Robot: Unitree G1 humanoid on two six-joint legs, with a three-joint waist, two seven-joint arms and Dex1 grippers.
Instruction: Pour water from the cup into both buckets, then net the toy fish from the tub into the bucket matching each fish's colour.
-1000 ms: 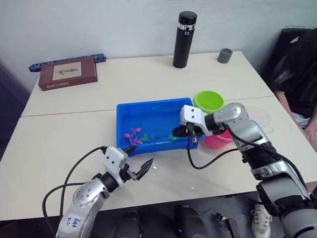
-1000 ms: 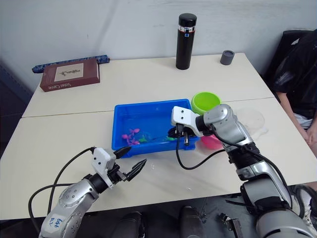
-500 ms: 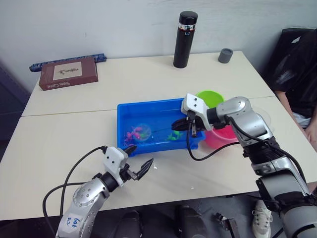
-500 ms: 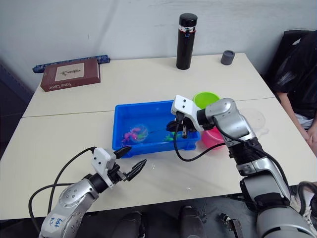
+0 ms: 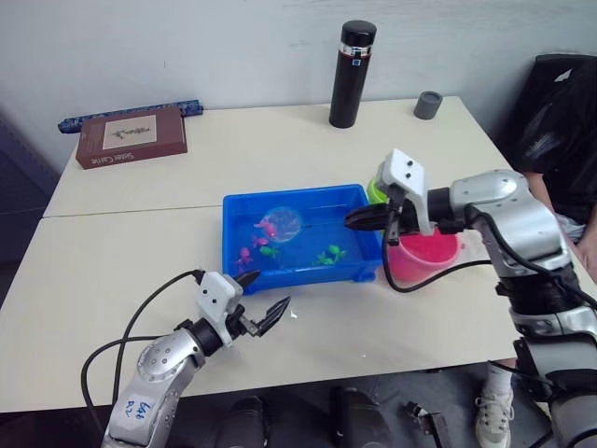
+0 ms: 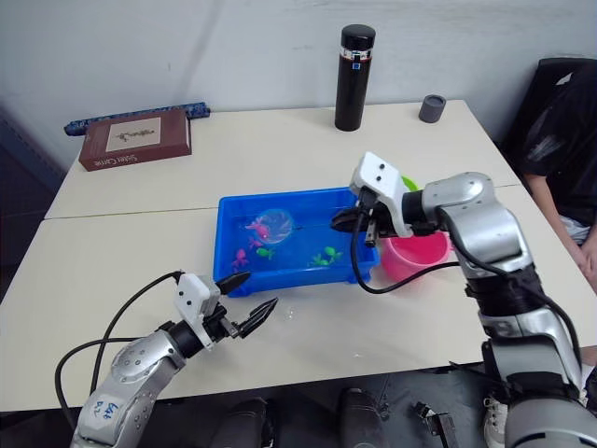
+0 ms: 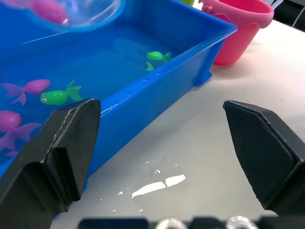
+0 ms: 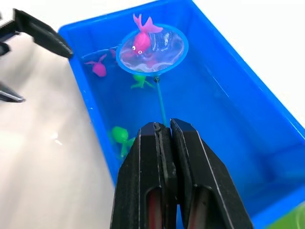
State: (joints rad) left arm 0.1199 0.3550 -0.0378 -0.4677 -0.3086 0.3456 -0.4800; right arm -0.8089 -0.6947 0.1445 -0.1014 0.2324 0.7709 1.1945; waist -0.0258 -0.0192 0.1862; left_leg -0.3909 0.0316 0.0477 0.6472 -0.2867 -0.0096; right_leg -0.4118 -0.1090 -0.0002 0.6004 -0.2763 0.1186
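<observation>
**Pink fish lifted in net over tub**

R pincer (image 8: 164, 131): fingers pressed together, pinching the thin handle of the net (image 8: 152, 49). Net hoop is held above the tub (image 5: 364, 271), over its far-left part, w/ one pink fish in net (image 8: 141, 40) lying in the mesh. Handle runs from hoop back to R pincer, which is seen at the tub's right end, just beside the buckets.

L pincer (image 5: 258, 301): fingers spread, nothing between them. It is held low over the tabletop (image 5: 112, 271), just in front of the tub's near-left corner, not touching it. A small wet patch (image 7: 157, 185) is noted on the tabletop near the tub's front wall.

Tub contents: water, plus loose fish – pink fish (image 7: 27, 88) and a green fish (image 7: 58, 96) toward the left end, more green fish (image 5: 328, 255) toward the right end.

Pink bucket (image 5: 427, 259) stands just beside tub's right end, near side. Green bucket (image 6: 409, 184) stands behind it, mostly hidden by R arm. Contents of either: cannot be told. Cup: could not be made out w/ certainty.

Elsewhere on tabletop: black flask (image 5: 352, 61) and small grey cap (image 5: 427, 105) at far edge; brown book (image 5: 131, 136) at far left. A seated person (image 5: 564, 140) in dark clothing is seen at the right.
</observation>
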